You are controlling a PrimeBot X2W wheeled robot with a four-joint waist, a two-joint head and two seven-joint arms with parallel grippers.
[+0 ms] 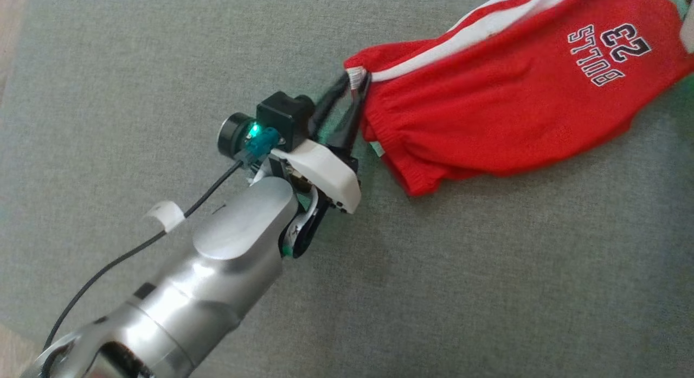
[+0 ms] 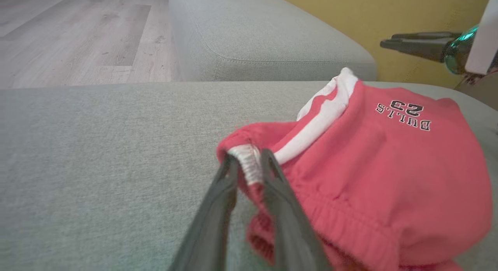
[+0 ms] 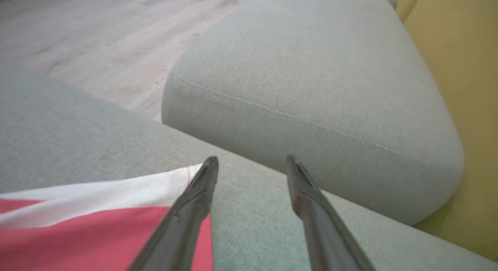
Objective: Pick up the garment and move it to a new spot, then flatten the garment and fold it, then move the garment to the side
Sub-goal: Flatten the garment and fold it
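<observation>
Garment (image 1: 504, 112): red shorts, laid on the grey sofa cushion (image 1: 162, 69).
Left gripper (image 1: 358, 79): fingers opening around the white stripe's end at the waistband.
Right gripper (image 3: 252, 159): fingers held apart, nothing gripped.

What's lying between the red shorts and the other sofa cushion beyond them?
Bare grey seat fabric separates the red shorts from the sofa cushion in the right wrist view; the open right gripper reaches over it.

The left arm stretches forward, left gripper (image 1: 357, 81) releasing the garment (image 1: 515, 107) — right gripper (image 3: 252, 162) fingers spread apart.
</observation>
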